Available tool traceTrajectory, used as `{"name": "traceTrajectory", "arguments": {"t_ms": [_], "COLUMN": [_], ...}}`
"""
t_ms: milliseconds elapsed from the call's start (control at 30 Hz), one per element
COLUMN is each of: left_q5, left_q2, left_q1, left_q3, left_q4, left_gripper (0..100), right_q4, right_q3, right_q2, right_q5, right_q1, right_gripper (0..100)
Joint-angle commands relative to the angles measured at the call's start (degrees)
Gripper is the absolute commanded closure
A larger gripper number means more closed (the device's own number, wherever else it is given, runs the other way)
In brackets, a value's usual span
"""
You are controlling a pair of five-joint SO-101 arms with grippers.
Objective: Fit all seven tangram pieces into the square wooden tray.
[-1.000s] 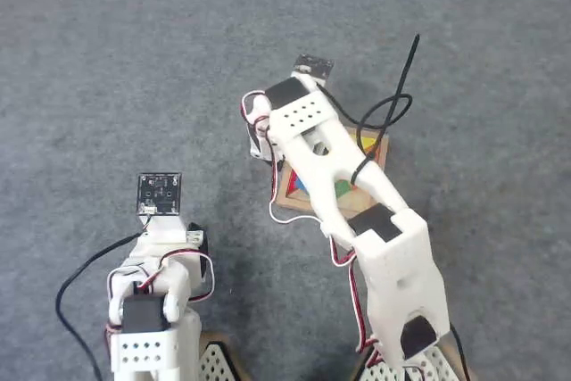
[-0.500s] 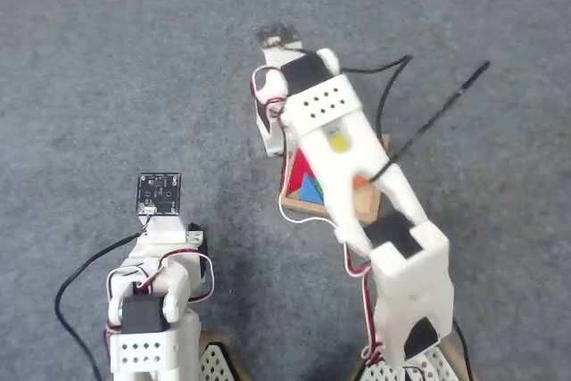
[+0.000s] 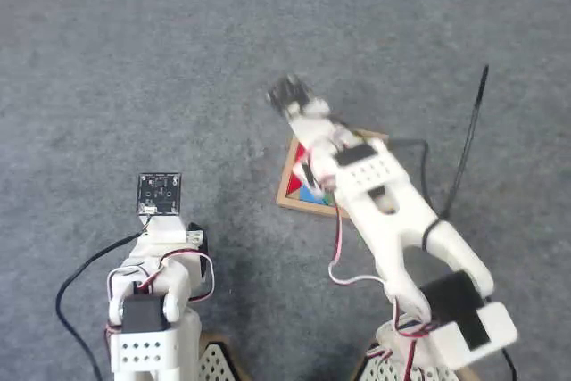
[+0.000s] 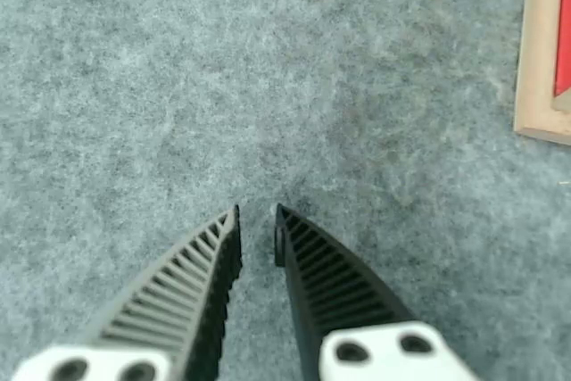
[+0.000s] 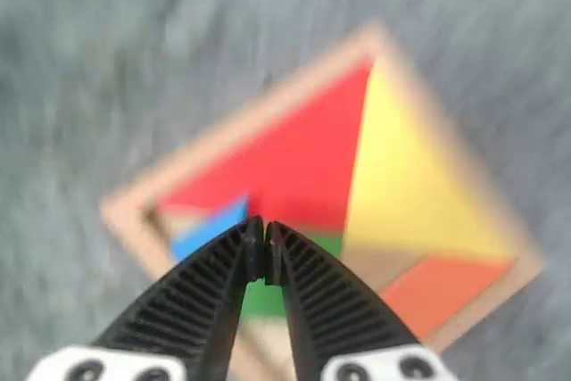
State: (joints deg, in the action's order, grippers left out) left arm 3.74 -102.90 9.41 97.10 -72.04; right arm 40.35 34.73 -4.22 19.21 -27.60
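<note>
The wooden tray (image 5: 234,138) held a red triangle (image 5: 294,162), yellow triangle (image 5: 410,189), orange piece (image 5: 437,287) and blue piece (image 5: 201,231); right jaws pinched together, left jaws narrowly parted.

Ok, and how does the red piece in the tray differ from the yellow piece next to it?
The red piece borders the blue piece; the yellow piece borders the orange piece. In the right wrist view the right gripper, jaws shut, covers the red piece's edge but not the yellow piece. Both are large triangles lying flat in the tray and meeting along one edge.
</note>
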Motion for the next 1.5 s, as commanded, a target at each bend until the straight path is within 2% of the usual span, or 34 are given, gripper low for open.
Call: {"name": "traceTrajectory", "arguments": {"t_ms": [0, 300, 733, 1000, 1233, 1400, 1467], "left_q5": [0.44, 0.44, 0.44, 0.44, 0.44, 0.44, 0.44], "left_q2": [-1.14, -1.14, -1.14, -1.14, -1.14, -1.14, -1.14], "left_q1": [0.26, 0.26, 0.26, 0.26, 0.26, 0.26, 0.26], "left_q3": [-0.66, -0.66, -0.66, -0.66, -0.66, -0.66, -0.66], "left_q4": [-0.26, -0.26, -0.26, -0.26, -0.26, -0.26, -0.26], "left_gripper": [94, 94, 94, 94, 94, 94, 94], "right_q4": [-2.15, -3.47, -1.10, -1.01, -0.84, -0.66, -0.66], "right_q3": [3.43, 2.90, 4.04, 3.78, 4.31, 4.66, 4.66], "right_q2": [-3.12, 2.68, 2.15, 0.66, -6.55, -8.57, -8.48], "right_q5": [1.23, 1.32, 1.14, 0.79, -6.07, -8.00, -11.60], "right_q1": [1.89, 1.36, -7.87, -6.11, -6.46, -10.86, -12.26], "right_gripper": [99.2, 99.2, 99.2, 99.2, 99.2, 99.2, 99.1]}}
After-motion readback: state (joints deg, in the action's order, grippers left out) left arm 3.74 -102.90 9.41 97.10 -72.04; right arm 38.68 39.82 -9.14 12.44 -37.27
